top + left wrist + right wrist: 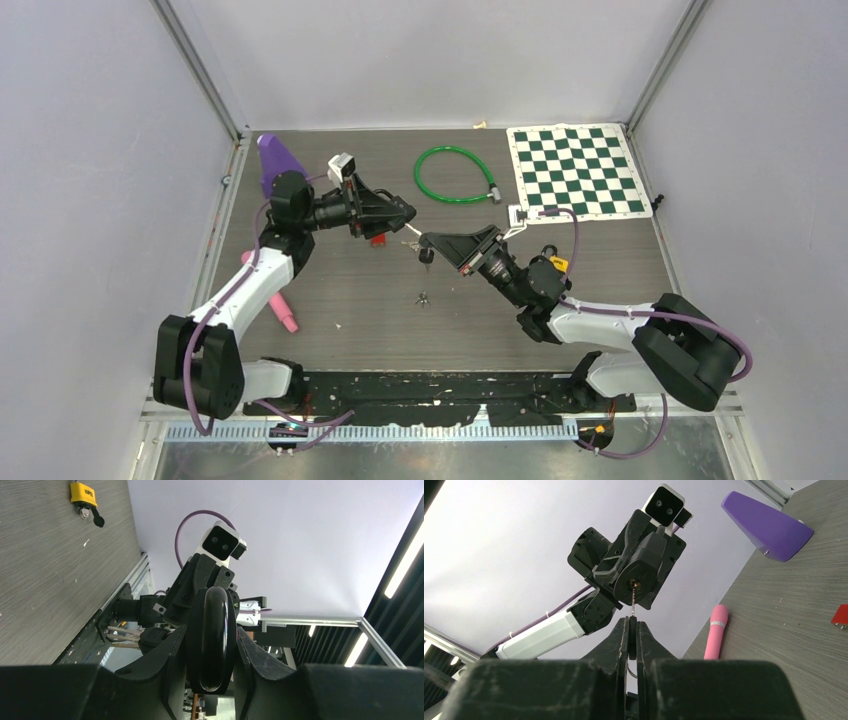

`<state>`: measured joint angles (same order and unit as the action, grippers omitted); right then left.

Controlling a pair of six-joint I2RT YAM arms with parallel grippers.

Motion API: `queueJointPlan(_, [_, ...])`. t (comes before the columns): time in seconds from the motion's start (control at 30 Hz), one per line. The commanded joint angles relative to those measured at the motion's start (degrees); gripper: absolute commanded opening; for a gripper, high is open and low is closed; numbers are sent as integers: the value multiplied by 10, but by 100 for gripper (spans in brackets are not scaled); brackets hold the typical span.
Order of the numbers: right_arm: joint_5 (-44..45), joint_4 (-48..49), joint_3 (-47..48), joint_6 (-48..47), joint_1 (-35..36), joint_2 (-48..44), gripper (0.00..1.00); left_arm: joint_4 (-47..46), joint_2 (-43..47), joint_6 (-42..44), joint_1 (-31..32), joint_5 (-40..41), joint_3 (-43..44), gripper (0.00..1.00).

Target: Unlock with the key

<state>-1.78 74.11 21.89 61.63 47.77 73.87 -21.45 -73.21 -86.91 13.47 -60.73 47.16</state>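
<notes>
The right gripper (632,624) is pinched fully shut on the thin silver metal key (632,609), holding it near its head. The key points straight at the brass keyhole in the black rounded lock body (647,562). Its tip appears to be at the mouth of the keyhole or just inside. How deep it sits is too small to tell.

The left gripper (211,645) is closed partway, its two fingers clamped on either side of that black lock. It holds the lock up off the grey wood-grain worktop (340,285), around the middle of the scene and slightly to the left. The keyhole faces right, toward the other arm. One spare black-headed key hangs from the same ring under the right gripper.

As I judge it, the pick-ups and the lining-up are done: lock in one gripper, key in the other, both on one axis and touching or nearly so. What is left is to push the key fully home, turn it, and see the lock release. The lock's black shackle shows beside the left gripper, but nothing indicates the lock has opened.
</notes>
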Motion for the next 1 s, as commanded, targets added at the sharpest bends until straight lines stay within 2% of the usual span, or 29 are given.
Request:
queueJointPlan(0.0, [16, 22, 20, -6, -1, -19, 5, -80, 24, -14, 8, -22, 10, 0])
queueJointPlan(0.97, [35, 25, 23, 11, -1, -39, 6, -180, 4, -45, 34, -1, -1, 0])
